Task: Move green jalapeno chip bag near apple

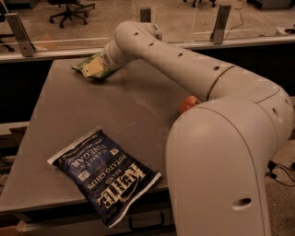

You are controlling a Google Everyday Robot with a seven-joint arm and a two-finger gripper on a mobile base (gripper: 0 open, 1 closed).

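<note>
The green jalapeno chip bag [91,67] lies at the far left of the grey table [64,115], near its back edge. My gripper [105,64] is over the bag's middle, at the tip of my white arm that reaches across the table. A tan gripper finger shows in front of the bag. The apple [188,103] is red-orange and sits at the table's right side; my arm's big elbow covers most of it, so only a small part shows.
A large dark blue salt-and-vinegar chip bag [103,174] lies at the table's front left, overhanging the front edge. A rail with metal posts [222,17] runs behind the table. Office chairs [69,7] stand on the floor beyond.
</note>
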